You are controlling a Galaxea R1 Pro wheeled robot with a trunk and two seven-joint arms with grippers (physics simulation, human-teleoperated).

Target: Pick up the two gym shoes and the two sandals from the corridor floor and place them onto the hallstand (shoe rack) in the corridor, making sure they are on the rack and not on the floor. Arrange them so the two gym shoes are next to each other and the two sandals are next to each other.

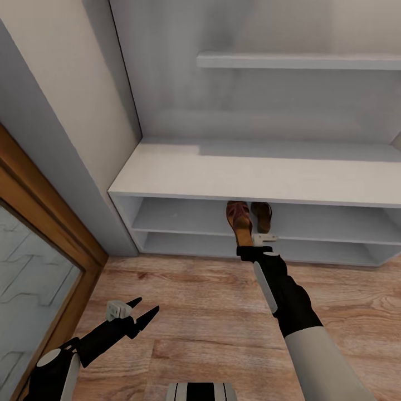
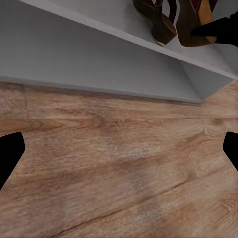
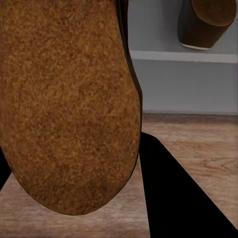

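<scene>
- At the front edge of the hallstand (image 1: pixel 245 178), head view: the right gripper (image 1: pixel 249 245) holds one sandal (image 1: pixel 239 220) by its heel end, with the toe already under the thick top and over the upper open tier. The second sandal (image 1: pixel 262 216) stands on that tier, just beside the gripper on its right. The left gripper (image 1: pixel 142 313) hovers over the corridor floor (image 1: pixel 211 312) with jaws apart, holding nothing.
- Left wrist view: the left gripper's two dark fingertips (image 2: pixel 11 153) stand wide apart above bare floor planks. Ahead of it, both sandal heels rest at the shelf edge (image 2: pixel 163 29), with the right gripper's dark finger on the nearer one.
- Right wrist view: the tan footbed (image 3: pixel 69 104) of the held sandal lies directly against the gripper; one dark finger (image 3: pixel 178 193) runs alongside it. The other sandal's heel (image 3: pixel 203 25) sits on the tier beyond.
- Step in hand, by judgement: placing the second sandal beside the first. The next move calls for setting it down fully on the tier, then releasing it.
</scene>
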